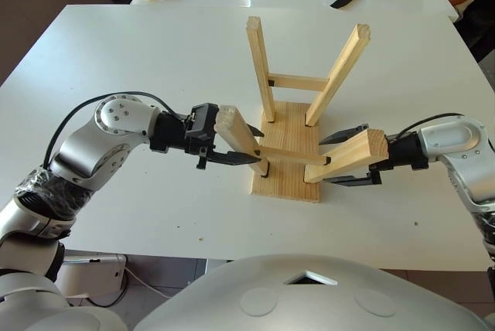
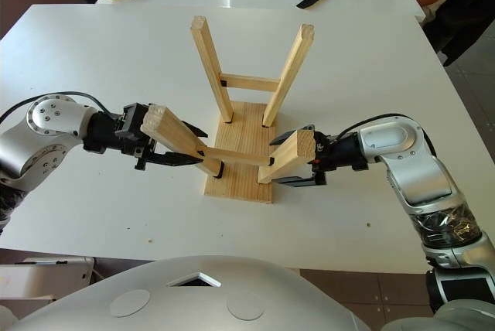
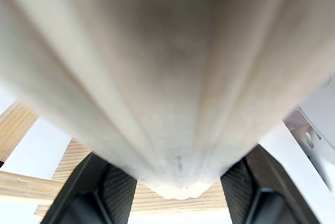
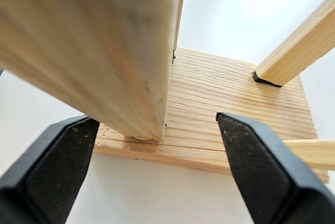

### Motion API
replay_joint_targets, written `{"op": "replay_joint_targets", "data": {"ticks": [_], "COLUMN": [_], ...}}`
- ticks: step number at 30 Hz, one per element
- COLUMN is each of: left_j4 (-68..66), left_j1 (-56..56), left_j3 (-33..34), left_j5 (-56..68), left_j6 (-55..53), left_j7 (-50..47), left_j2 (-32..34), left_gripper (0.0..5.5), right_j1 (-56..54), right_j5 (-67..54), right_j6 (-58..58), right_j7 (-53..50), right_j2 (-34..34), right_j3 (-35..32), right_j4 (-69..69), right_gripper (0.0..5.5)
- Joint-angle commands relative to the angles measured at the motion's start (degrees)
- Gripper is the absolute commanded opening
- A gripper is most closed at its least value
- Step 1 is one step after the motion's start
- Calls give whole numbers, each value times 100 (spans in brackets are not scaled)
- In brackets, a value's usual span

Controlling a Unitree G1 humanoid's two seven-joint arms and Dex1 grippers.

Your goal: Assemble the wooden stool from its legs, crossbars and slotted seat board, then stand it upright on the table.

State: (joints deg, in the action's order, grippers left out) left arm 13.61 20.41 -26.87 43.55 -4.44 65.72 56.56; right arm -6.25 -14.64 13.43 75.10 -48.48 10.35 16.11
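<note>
The left hand (image 1: 249, 145) is closed on the near-left leg (image 1: 240, 136), one finger in front of the wood and one behind. The right hand (image 1: 329, 159) is spread wide around the near-right leg (image 1: 352, 153); its wrist view shows one pad near the wood and the other well clear, so it is holding nothing.

These two legs rise from the 7 and 5 o'clock corners of the seat board (image 1: 286, 185) and lean out to the sides. The near crossbar (image 1: 290, 155) joins them low down. The board lies flat on the tabletop (image 1: 116, 60), so the stool is upside down. At 11 and 1 o'clock the far-left leg (image 1: 261, 68) and far-right leg (image 1: 339, 76) stand steeper, with the far crossbar (image 1: 298, 82) between them.

The likely trouble lies in the leaning near pair. With a grip on one side only, a push or twist from the left hand could lever the crossbar out of its joint or lift a leg from its slot. The board is not held down, so it could also slide. Turning the stool over with loose joints could shed parts.

The bases of the near legs are in view at the board, but it cannot be told how deep they sit. In the left wrist view the leg covers almost everything beyond it.
</note>
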Motion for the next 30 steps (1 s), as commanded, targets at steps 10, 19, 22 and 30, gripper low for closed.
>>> {"op": "replay_joint_targets", "data": {"ticks": [10, 19, 22, 30], "left_j4": [-387, -358, -318, -44], "left_j1": [-1413, -1759, -1763, -1532], "left_j3": [-1292, -1083, -1072, -536], "left_j5": [-1900, -1799, -1755, -1534], "left_j6": [-1200, -1164, -1188, -1526], "left_j7": [-1010, -1658, -1727, -1636], "left_j2": [-408, -562, -580, -469], "left_gripper": [205, 205, 205, 301], "right_j1": [-546, -509, -529, -312], "right_j5": [127, -35, -46, 105], "right_j6": [149, 312, 316, 119], "right_j7": [-577, -638, -665, -728], "right_j2": [616, 521, 506, 409], "right_j3": [243, -4, 19, -37], "right_j4": [326, 367, 359, 190], "right_gripper": [405, 405, 405, 403]}}
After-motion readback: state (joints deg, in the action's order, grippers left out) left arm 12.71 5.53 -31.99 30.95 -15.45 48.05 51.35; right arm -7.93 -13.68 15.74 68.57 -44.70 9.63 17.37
